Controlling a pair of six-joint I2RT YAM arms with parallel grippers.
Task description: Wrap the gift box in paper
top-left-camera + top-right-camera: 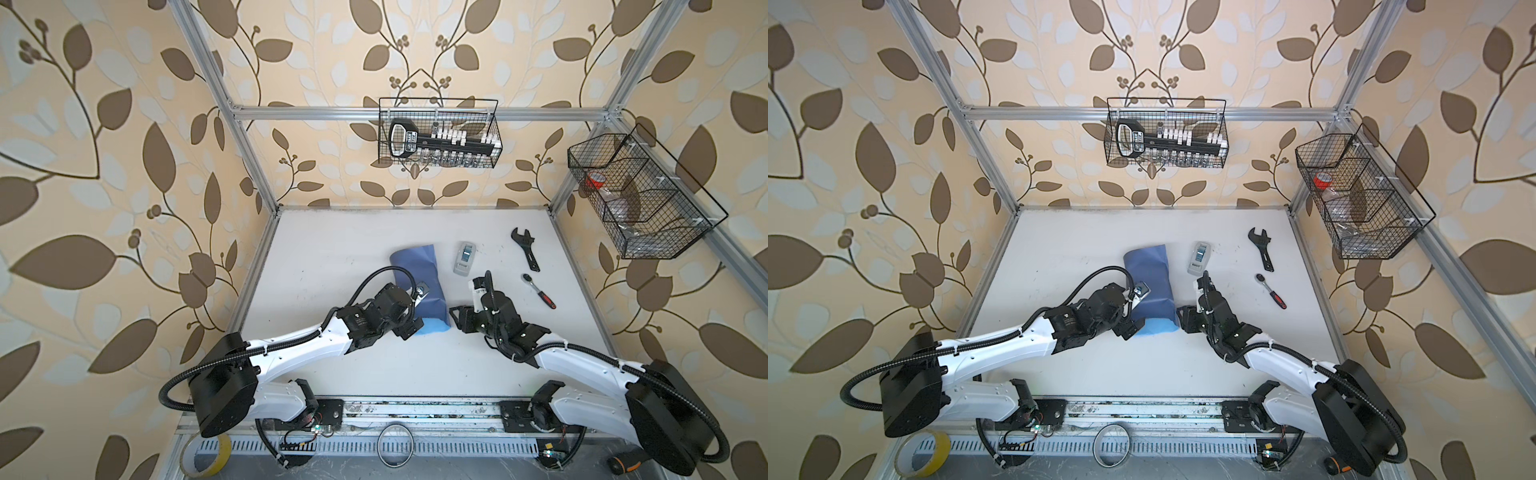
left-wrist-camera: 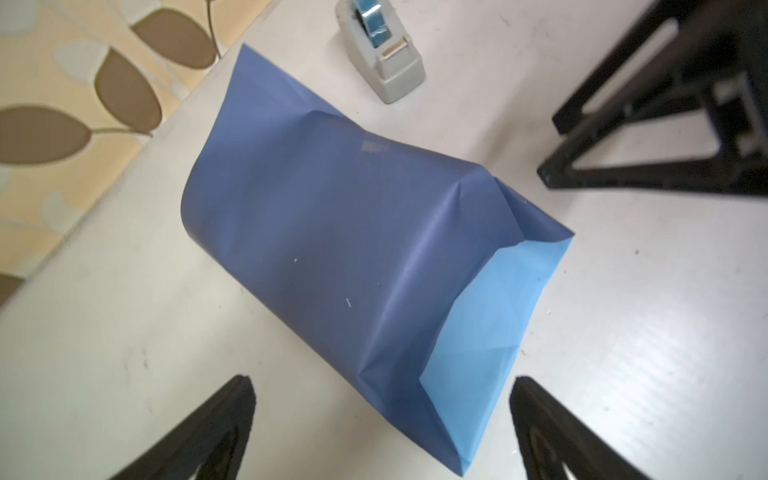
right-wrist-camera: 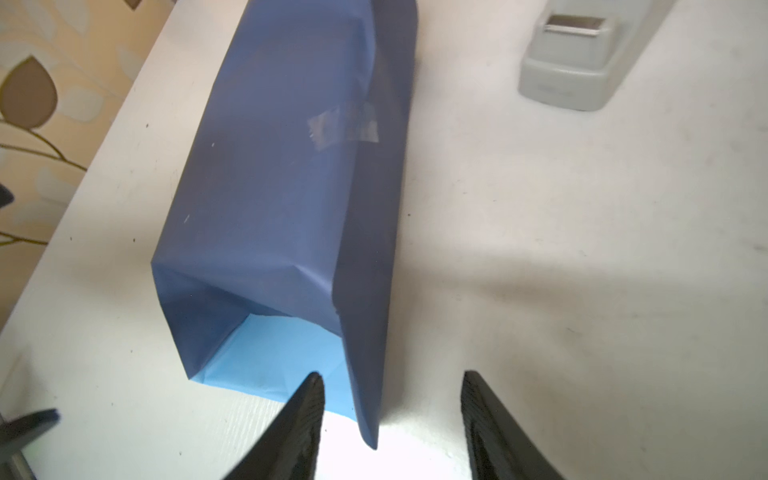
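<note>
The paper [image 1: 415, 274] [image 1: 1148, 274] lies on the white table as a slate-blue tube, its seam held by a clear strip of tape [image 3: 345, 124]. The tube's near end stands open and shows the light-blue inner face [image 2: 490, 316] [image 3: 266, 357]. The gift box is hidden inside the paper. My left gripper [image 1: 413, 326] [image 2: 381, 379] is open at the near left corner of that end, jaws wide apart and touching nothing. My right gripper [image 1: 455, 318] [image 3: 391, 373] is open at the near right corner, and the tube's right side wall hangs free between its jaws.
A grey tape dispenser [image 1: 465, 258] [image 2: 380, 54] stands just right of the paper's far end. A black wrench [image 1: 525, 249] and a red-handled ratchet [image 1: 539, 291] lie further right. Wire baskets [image 1: 440, 133] hang on the back and right frame. A yellow tape roll [image 1: 208, 453] lies by the front rail.
</note>
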